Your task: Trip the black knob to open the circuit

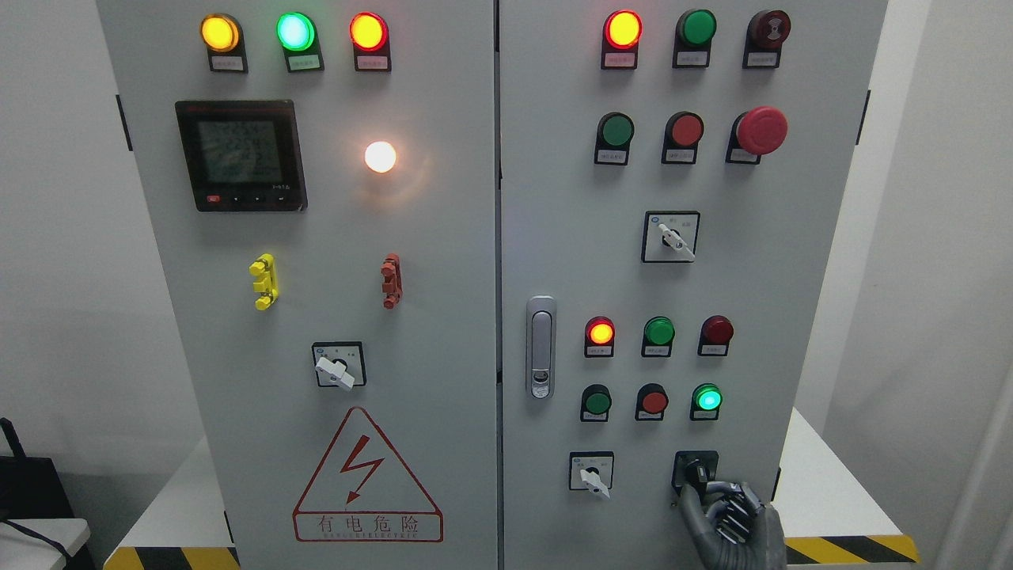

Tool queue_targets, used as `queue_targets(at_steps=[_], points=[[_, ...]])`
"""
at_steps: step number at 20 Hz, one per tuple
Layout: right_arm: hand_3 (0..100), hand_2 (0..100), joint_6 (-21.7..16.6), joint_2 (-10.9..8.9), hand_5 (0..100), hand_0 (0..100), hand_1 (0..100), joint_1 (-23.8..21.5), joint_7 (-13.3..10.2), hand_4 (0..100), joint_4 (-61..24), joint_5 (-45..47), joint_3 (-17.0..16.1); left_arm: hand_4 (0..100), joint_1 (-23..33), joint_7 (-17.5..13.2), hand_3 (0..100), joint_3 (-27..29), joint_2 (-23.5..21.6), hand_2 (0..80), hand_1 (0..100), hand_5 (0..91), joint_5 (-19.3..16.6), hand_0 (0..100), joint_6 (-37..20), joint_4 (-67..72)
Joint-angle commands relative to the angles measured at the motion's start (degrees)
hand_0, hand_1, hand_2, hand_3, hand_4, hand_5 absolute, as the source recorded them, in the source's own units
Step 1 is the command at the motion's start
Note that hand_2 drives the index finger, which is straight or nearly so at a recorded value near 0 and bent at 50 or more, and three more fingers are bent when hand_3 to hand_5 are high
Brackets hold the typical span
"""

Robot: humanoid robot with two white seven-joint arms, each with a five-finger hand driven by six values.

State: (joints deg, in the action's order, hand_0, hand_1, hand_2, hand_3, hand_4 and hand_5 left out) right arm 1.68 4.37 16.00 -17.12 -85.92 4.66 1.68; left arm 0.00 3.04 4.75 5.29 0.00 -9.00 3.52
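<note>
The black knob (pixel 696 473) sits on its black square plate at the lower right of the grey cabinet's right door (pixel 570 237). My right hand (pixel 699 489) rises from the bottom edge just below it. Its thumb (pixel 687 503) and curled fingers (pixel 732 507) close on the knob's lower end, and the palm hides the plate's lower edge. My left arm does not show.
A white selector switch (pixel 591 475) is just left of the knob. Above it are a lit green button (pixel 707 398), a red button (pixel 654 400) and a door latch (pixel 540 348). A white table edge (pixel 839 507) with hazard stripes lies at right.
</note>
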Motion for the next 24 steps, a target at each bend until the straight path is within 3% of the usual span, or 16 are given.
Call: queue_targets(at_steps=[1, 14, 17, 20, 24], points=[[86, 47, -2.1, -0.15, 98, 51, 86, -0.4, 1.8, 92, -0.2, 0.0, 0.3, 0, -0.4, 0.0, 0, 0.0, 0.1, 0.0, 39, 0.0, -1.8, 12, 0.0, 0.0], [83, 44, -4.7, -1.82, 98, 50, 84, -2.6, 3.2, 88, -0.2, 0.0, 0.4, 0, -0.4, 0.0, 0, 0.0, 0.1, 0.0, 39, 0.0, -1.9, 12, 0.0, 0.0], [79, 42, -6.5, -2.26, 92, 48, 81, -3.2, 4.6, 82, -0.3, -0.1, 0.4, 0, -0.4, 0.0, 0, 0.0, 0.0, 0.0, 39, 0.0, -1.8, 12, 0.0, 0.0], [73, 40, -8.1, -2.88, 84, 40, 75, -4.4, 5.4, 73, -0.3, -0.2, 0.5, 0, -0.4, 0.0, 0, 0.0, 0.0, 0.0, 39, 0.0, -1.8, 12, 0.0, 0.0], [63, 36, -9.5, -4.46, 63, 34, 70, -6.2, 5.4, 59, -0.3, -0.5, 0.4, 0, -0.4, 0.0, 0, 0.0, 0.0, 0.0, 39, 0.0, -1.9, 12, 0.0, 0.0]])
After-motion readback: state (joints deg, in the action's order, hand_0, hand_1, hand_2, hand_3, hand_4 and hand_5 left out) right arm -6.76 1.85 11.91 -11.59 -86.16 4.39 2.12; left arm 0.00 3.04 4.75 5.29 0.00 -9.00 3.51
